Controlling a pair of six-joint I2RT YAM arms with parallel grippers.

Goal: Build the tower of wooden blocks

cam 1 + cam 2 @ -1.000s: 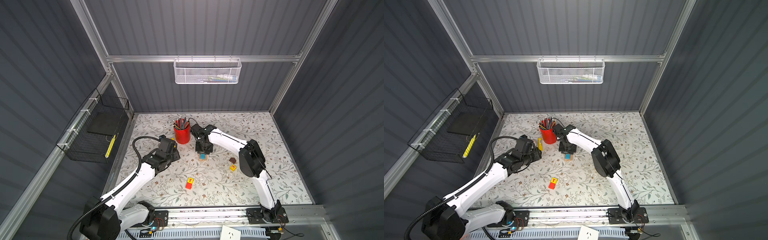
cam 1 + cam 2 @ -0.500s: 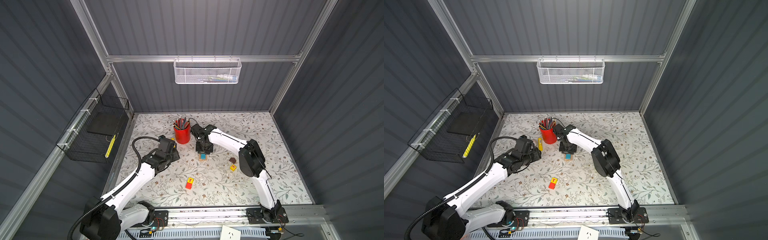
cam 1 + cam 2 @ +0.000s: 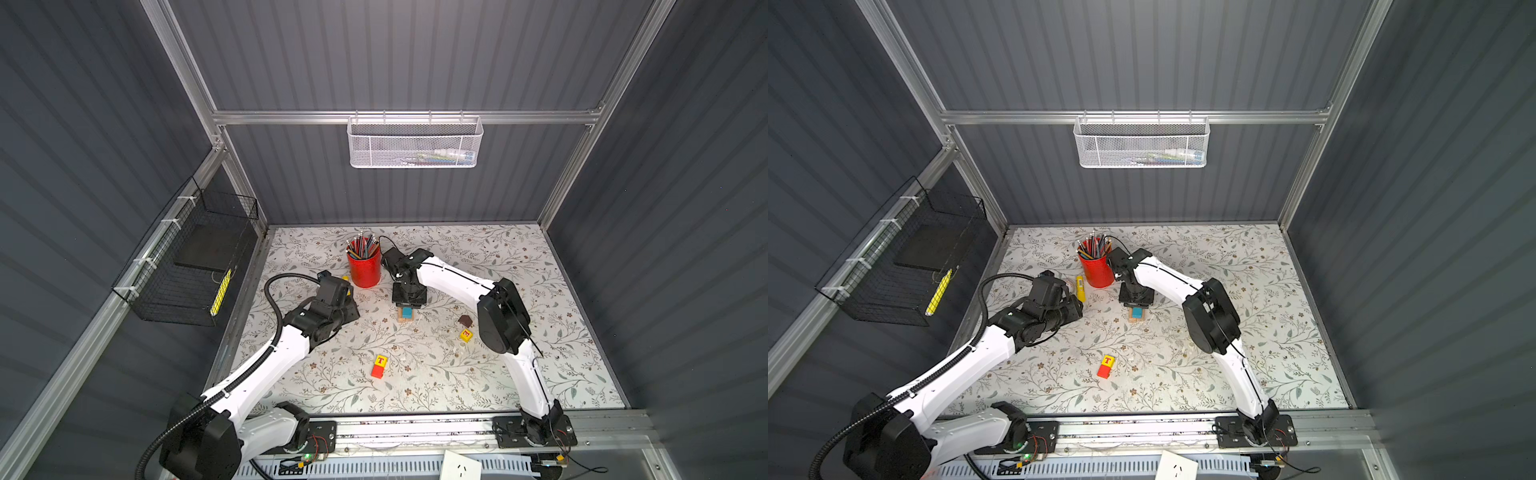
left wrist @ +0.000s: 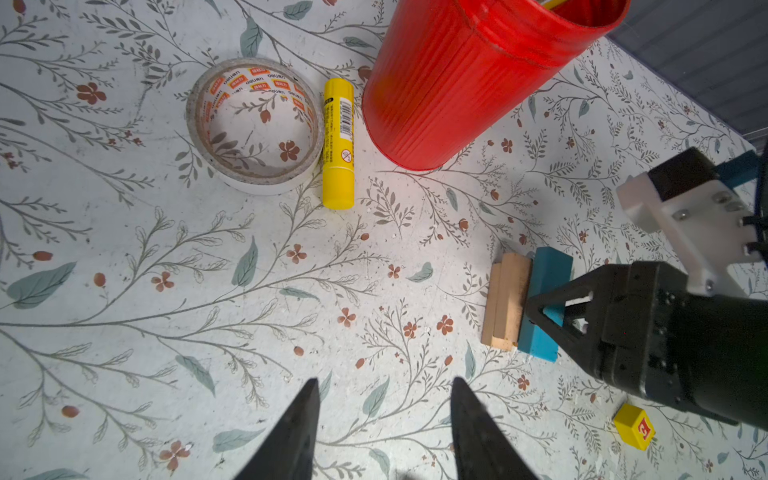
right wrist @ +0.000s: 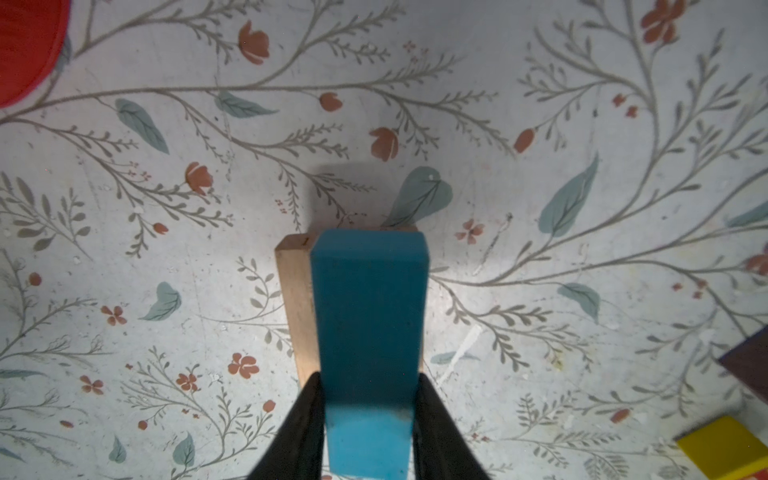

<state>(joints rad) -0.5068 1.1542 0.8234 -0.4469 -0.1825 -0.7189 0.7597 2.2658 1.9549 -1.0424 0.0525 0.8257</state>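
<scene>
My right claw [image 5: 368, 377] pinches the blue plank [image 5: 368, 299], laid over the tan planks [image 5: 296, 291] near the red pencil cup [image 4: 457, 83]. It looks off-centre, though I can't be sure. Opening unevenly could drag it sideways and scatter everything underneath.

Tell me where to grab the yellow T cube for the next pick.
Come straight down from above and close on the two free side faces of the yellow T cube. It lies flat, letter up, and its near face sits against the red cube, so there is probably no room there.
</scene>
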